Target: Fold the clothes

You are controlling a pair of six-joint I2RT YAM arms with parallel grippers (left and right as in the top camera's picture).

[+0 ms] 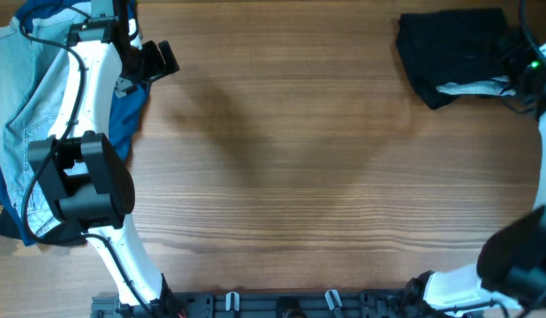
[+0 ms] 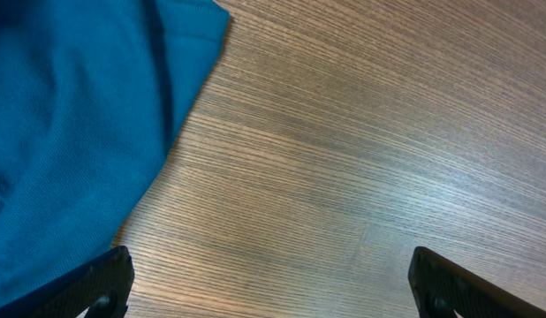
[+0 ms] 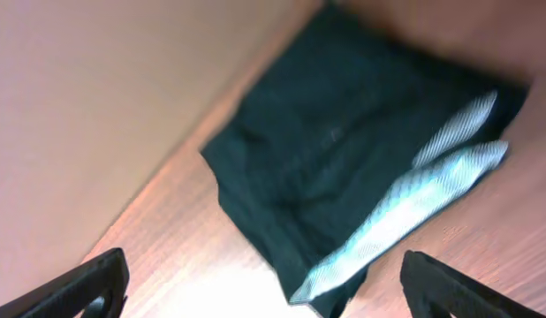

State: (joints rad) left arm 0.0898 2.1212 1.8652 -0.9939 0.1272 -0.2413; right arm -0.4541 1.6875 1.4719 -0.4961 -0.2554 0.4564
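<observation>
A pile of clothes lies at the table's left edge: a light denim garment (image 1: 30, 79) over a blue shirt (image 1: 127, 115). The blue shirt also fills the left of the left wrist view (image 2: 70, 132). My left gripper (image 1: 158, 60) is open and empty, over bare wood just right of the blue shirt's edge. A folded black garment (image 1: 450, 49) with a pale striped lining (image 1: 472, 87) lies at the back right. It also shows in the right wrist view (image 3: 344, 150). My right gripper (image 1: 531, 75) is open and empty, hovering by its right edge.
The wooden table (image 1: 291, 168) stretches between the two piles. The arm bases and a black rail (image 1: 282, 305) sit along the front edge.
</observation>
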